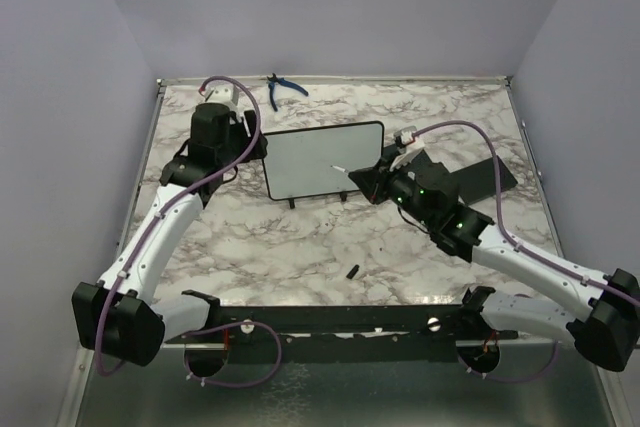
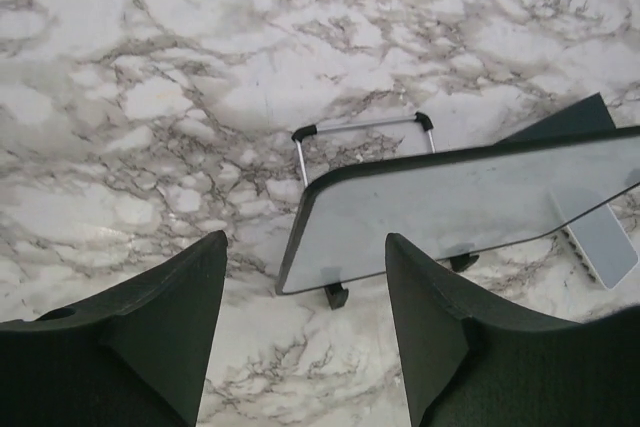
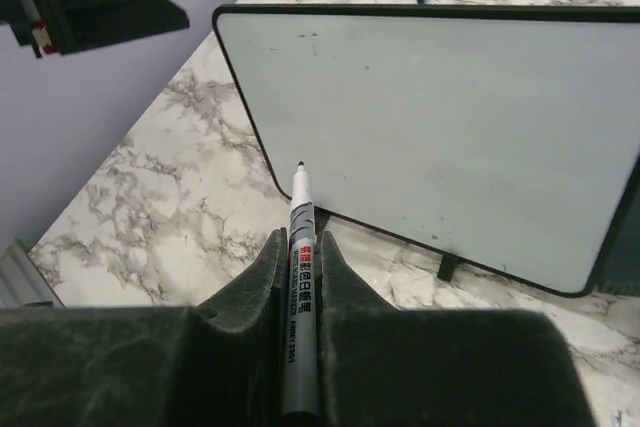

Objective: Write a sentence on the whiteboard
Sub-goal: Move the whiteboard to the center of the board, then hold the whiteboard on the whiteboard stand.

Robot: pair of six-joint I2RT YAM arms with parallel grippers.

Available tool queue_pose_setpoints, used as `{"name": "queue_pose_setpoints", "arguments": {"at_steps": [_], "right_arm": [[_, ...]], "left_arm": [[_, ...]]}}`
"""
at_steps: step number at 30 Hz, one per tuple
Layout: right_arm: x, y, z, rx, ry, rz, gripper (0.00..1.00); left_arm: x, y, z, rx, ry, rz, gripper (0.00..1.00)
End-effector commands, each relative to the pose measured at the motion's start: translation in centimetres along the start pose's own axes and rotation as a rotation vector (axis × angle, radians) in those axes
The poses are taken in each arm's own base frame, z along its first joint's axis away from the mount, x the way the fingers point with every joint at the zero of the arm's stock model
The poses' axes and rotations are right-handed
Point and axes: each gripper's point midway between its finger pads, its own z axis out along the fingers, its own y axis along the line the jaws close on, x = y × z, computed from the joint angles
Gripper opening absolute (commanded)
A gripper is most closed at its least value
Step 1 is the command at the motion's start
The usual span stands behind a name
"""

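Note:
The whiteboard (image 1: 325,160) stands tilted on small black feet mid-table, its face blank; no sentence shows on it. My right gripper (image 1: 368,179) hovers in front of the board's right lower edge, shut on a grey marker (image 3: 300,277). The marker's uncapped tip points at the board (image 3: 440,127) near its lower corner, still well away from the face. My left gripper (image 1: 250,147) hovers by the board's left end. In the left wrist view this gripper (image 2: 306,239) is open and empty, with the board's corner (image 2: 330,247) beyond its fingers.
Blue pliers (image 1: 285,87) lie at the back edge. A flat black pad (image 1: 490,177) lies right of the board, under my right arm. A small black cap (image 1: 352,270) rests on the marble near the front. A wire stand (image 2: 365,127) props the board from behind.

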Motion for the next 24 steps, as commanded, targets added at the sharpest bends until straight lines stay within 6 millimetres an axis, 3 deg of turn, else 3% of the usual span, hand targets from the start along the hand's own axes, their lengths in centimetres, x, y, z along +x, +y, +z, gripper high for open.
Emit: {"name": "queue_pose_setpoints", "arguments": {"at_steps": [1, 5, 12, 17, 24], "right_arm": [[-2.6, 2.5, 2.0, -0.012, -0.089, -0.045, 0.0], [-2.3, 4.2, 4.4, -0.026, -0.097, -0.057, 0.0], [-2.3, 6.8, 9.2, -0.078, -0.097, -0.068, 0.0], [-1.6, 8.0, 11.9, -0.109, -0.076, -0.081, 0.0], [-0.4, 8.8, 14.0, -0.134, -0.039, -0.106, 0.0]], "left_arm": [[-3.7, -0.1, 0.6, 0.122, -0.06, -0.001, 0.66], [-5.7, -0.4, 1.4, 0.192, -0.156, -0.06, 0.66], [-6.0, 0.6, 2.7, 0.219, -0.182, -0.072, 0.66], [-4.5, 0.3, 3.0, 0.241, -0.14, -0.071, 0.65], [-3.5, -0.1, 3.6, 0.268, -0.107, -0.106, 0.59]]}}
